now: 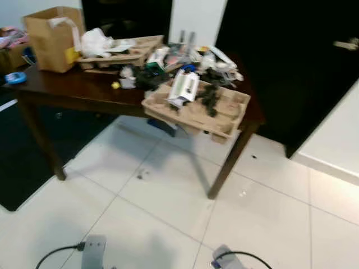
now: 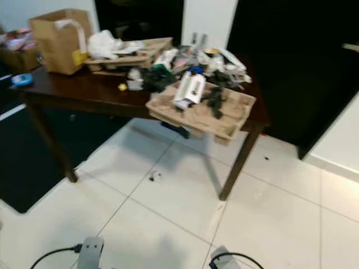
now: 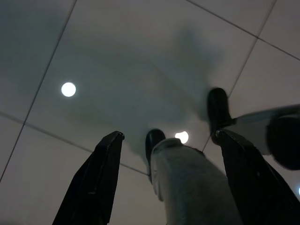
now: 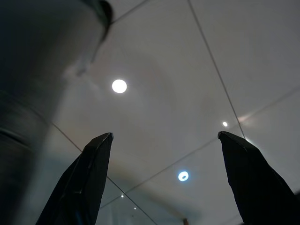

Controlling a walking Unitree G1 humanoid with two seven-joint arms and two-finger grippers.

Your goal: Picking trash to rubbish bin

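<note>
Dark wooden table (image 1: 73, 84) holds two cardboard trays (image 1: 196, 109), one cardboard box (image 1: 53, 38).

Silver left arm (image 1: 93, 252) and right arm (image 1: 224, 259), each trailing a black cable; claw fingers (image 3: 93, 187) look matte black.

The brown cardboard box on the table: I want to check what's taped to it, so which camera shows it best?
The right eye view shows the brown cardboard box best, whole and a little further from the picture's edge. The left eye view has it too, nearer the corner. Both wrist views look at floor tiles instead.

1 table (image 1: 84, 89), 2 pulp trays (image 1: 224, 120)
</note>
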